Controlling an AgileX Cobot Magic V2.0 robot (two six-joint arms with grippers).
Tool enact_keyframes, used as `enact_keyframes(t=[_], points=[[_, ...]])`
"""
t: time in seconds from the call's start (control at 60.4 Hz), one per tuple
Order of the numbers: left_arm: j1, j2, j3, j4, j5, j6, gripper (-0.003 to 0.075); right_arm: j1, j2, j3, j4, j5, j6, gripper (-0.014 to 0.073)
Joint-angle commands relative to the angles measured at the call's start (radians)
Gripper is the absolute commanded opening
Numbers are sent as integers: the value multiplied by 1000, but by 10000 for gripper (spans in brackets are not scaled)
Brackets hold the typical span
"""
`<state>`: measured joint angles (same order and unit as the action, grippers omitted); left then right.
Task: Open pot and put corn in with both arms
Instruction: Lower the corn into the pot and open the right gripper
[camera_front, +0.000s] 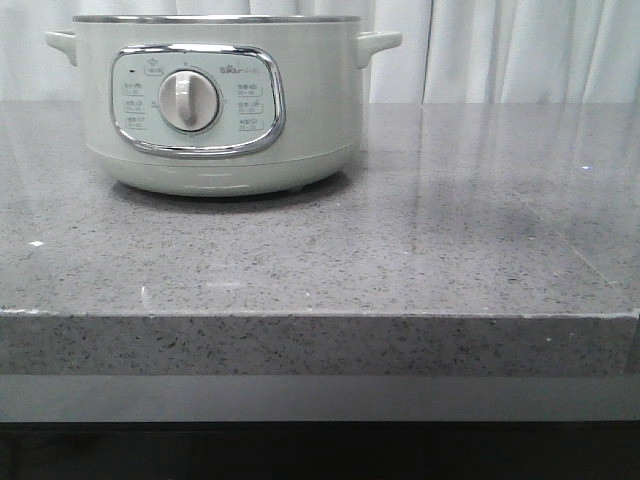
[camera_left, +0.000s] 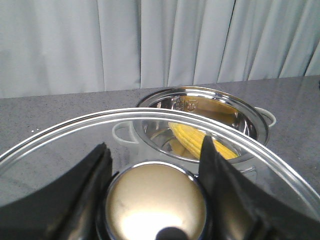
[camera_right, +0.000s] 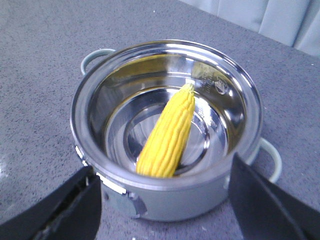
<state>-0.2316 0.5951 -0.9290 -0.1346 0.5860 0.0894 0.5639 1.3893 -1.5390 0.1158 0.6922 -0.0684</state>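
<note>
The pale grey-green pot (camera_front: 220, 100) stands uncovered at the back left of the counter, its control panel facing me. In the right wrist view the yellow corn (camera_right: 167, 135) lies slanted on the steel floor of the pot (camera_right: 165, 200). My right gripper (camera_right: 161, 172) hangs open above the pot's near side, with nothing between its fingers. My left gripper (camera_left: 155, 165) is shut on the brass-coloured knob (camera_left: 155, 200) of the glass lid (camera_left: 65, 127), which is held off to one side of the pot (camera_left: 250, 112). The corn (camera_left: 192, 137) shows through the glass. Neither arm shows in the front view.
A grey speckled stone counter (camera_front: 420, 250) carries the pot, and its front edge (camera_front: 320, 316) runs across the front view. Pale curtains (camera_front: 520, 50) hang behind. The pot's small side handles (camera_front: 380, 42) stick out at the rim.
</note>
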Motion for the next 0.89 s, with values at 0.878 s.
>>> enact_keyframes(t=[0.878], points=[[1, 2, -37, -16, -141, -1, 188, 0, -634, 744, 5, -469, 0, 550]])
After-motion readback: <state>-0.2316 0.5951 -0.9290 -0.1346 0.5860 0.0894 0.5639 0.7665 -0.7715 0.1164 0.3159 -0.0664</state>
